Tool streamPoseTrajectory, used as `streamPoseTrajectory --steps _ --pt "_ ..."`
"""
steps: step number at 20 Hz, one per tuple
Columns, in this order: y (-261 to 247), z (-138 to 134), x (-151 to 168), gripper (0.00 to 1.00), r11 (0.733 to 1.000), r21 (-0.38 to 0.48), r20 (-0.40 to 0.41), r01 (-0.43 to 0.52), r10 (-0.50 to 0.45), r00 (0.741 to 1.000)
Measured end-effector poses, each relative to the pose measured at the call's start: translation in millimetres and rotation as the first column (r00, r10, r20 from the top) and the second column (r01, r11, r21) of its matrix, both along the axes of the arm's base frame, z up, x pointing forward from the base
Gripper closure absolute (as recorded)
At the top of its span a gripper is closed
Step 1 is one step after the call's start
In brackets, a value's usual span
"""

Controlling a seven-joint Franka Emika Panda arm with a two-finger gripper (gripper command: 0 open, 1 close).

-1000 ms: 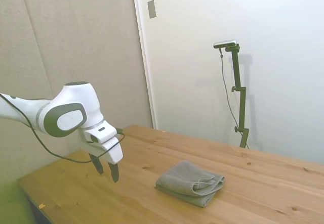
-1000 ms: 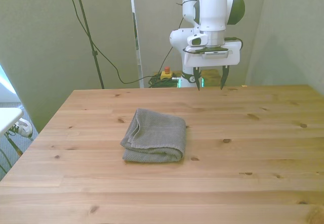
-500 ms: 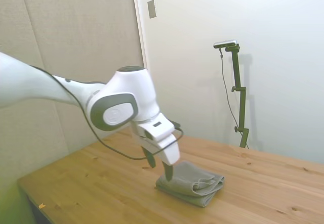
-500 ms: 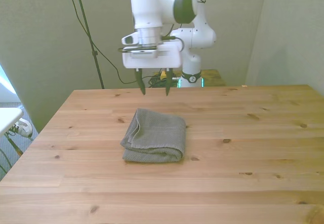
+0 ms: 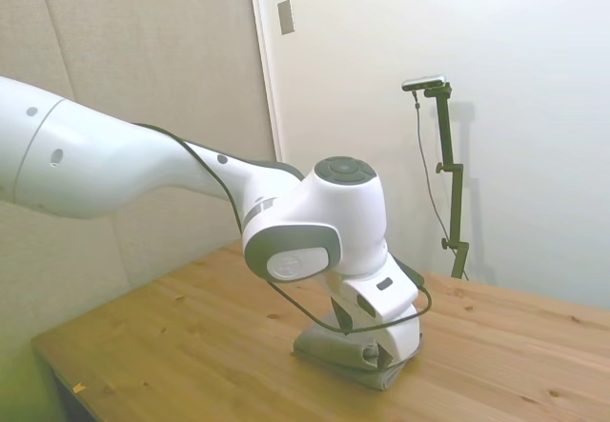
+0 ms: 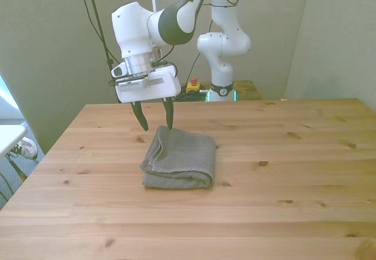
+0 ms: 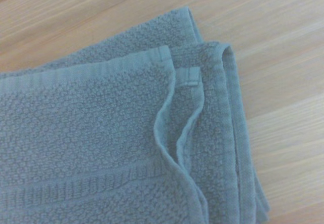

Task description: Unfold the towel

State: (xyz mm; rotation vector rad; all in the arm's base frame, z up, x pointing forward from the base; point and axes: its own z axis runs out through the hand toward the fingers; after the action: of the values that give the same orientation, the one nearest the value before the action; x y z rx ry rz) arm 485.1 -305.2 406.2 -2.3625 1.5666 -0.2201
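Observation:
The grey towel lies folded on the wooden table, with its layered loose edges toward the front view's left. My gripper hangs open just above the towel's far left corner, one fingertip over the cloth and the other over bare wood beside it. In the side view the arm's wrist housing hides most of the towel and the fingers. From close up, the wrist view shows the towel with its stacked corners and hems.
A yellow box with a red button sits beyond the table's far edge near the robot's base. A white surface shows at the front view's left edge.
The arm has swung across to the front view's left, from well behind the towel to just above its far left corner. The fingers stay open. The towel has not moved.

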Motion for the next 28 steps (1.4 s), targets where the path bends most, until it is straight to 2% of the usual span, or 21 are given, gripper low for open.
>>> streamPoseTrajectory --steps 2,3,9,28 --pt "0.0 -8.5 1.2 0.0 1.0 0.01 -0.005 -0.01 0.01 1.0" --pt "0.5 -11.3 2.0 1.0 1.0 0.016 -0.004 -0.013 0.013 1.0" --pt "-3.6 -14.2 1.5 1.0 0.998 0.064 0.03 -0.026 0.024 0.999" --pt "-5.6 -25.9 6.7 1.0 0.997 0.072 0.031 -0.027 0.025 0.999"
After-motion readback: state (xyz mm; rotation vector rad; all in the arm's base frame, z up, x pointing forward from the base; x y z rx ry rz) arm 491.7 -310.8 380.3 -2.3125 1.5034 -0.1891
